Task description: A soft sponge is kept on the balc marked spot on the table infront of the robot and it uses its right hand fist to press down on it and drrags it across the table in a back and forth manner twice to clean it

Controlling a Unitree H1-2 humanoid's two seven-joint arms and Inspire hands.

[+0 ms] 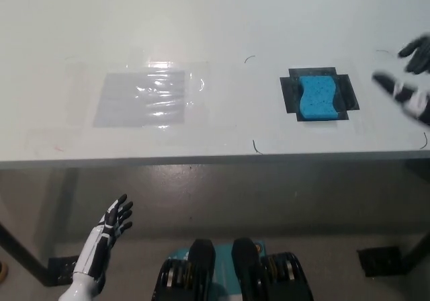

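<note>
Hands: both open.
Right hand (pixel 410 79) raised at right edge, blurred; left hand (pixel 114 224) low, fingers spread.

One blue sponge (pixel 318 98) lies on one black marked patch (pixel 290 94) at the counter's (pixel 215 19) right. One clear plastic sheet (pixel 144 98) lies at its left. Two robot hands show: white left hand (pixel 114 222), black right hand (pixel 410 79).

Blue wavy-edged sponge (pixel 318 98) lies flat on the black marked spot (pixel 349 93).

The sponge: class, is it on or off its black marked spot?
On. The blue sponge lies flat within the black marked spot, black showing around its edges.
</note>
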